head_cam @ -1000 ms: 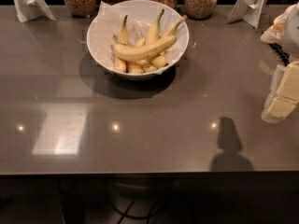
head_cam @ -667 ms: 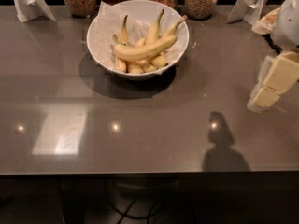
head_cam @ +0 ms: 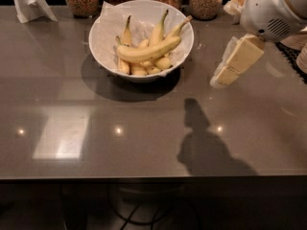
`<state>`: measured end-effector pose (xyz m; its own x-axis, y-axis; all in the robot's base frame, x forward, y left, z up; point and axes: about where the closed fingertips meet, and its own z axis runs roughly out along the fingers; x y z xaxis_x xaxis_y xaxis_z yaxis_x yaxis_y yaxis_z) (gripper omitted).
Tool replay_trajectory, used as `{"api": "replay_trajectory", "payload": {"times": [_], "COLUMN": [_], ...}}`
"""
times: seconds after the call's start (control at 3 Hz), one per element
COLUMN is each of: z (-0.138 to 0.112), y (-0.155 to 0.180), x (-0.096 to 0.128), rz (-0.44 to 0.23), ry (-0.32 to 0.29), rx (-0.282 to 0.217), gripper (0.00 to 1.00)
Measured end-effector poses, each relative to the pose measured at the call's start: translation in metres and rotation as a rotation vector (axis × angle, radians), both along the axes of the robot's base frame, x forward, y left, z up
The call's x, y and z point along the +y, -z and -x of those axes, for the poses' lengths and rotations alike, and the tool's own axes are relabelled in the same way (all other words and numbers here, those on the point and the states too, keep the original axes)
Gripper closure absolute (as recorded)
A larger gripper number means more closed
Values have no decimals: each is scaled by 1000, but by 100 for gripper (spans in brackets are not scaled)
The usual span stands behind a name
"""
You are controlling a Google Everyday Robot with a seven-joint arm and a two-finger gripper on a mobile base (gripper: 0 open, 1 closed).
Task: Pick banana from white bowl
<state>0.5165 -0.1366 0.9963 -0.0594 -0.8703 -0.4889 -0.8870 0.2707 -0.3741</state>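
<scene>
right of the white bowl with banana, gripper nearer than before; grip state unclear

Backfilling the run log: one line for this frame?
phase: pre-grasp | gripper: above table, right of bowl, apart from it | banana: in bowl atop smaller bananas, not yet picked
</scene>
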Motion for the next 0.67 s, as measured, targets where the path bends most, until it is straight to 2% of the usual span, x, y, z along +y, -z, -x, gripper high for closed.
{"api": "replay_trajectory", "payload": {"times": [0.33, 0.67], "z": [-29, -57], "y": [-4, -1], "x": [38, 79], "rz": [-66, -125], "ry": [-64, -148], "rx": [-48, -46], "gripper": [0, 0]}}
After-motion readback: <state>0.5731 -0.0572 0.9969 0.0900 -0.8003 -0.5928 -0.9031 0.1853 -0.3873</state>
